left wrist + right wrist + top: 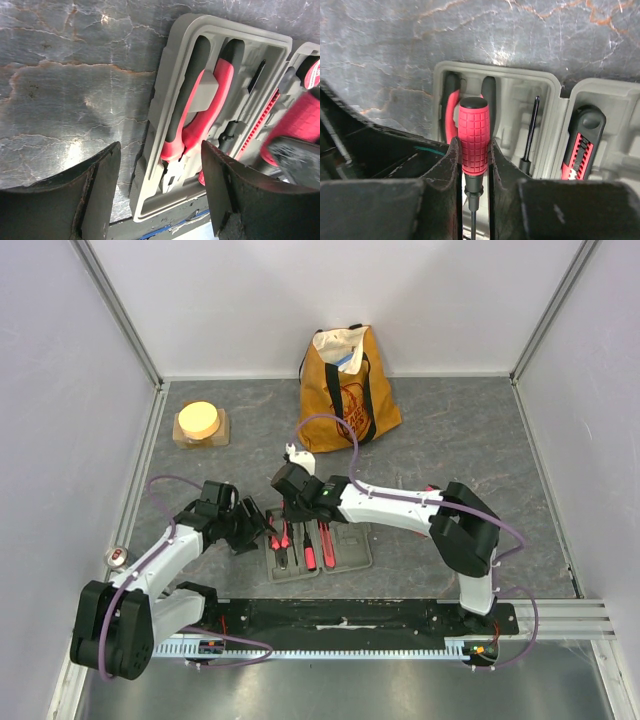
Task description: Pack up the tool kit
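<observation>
Clamping a red-handled screwdriver (474, 135), R fingers (447, 175) may miss the slot in grey moulded-plastic case (512, 107); L fingers (100, 195), open/empty at its 9 o'clock, might nudge it.

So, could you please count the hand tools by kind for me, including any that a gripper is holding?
Pliers: 1
Screwdrivers: 2, the red-handled screwdriver in the right gripper and the slim screwdriver in the case
Knife: 1
Tape measure: 1
Total: 5
</observation>
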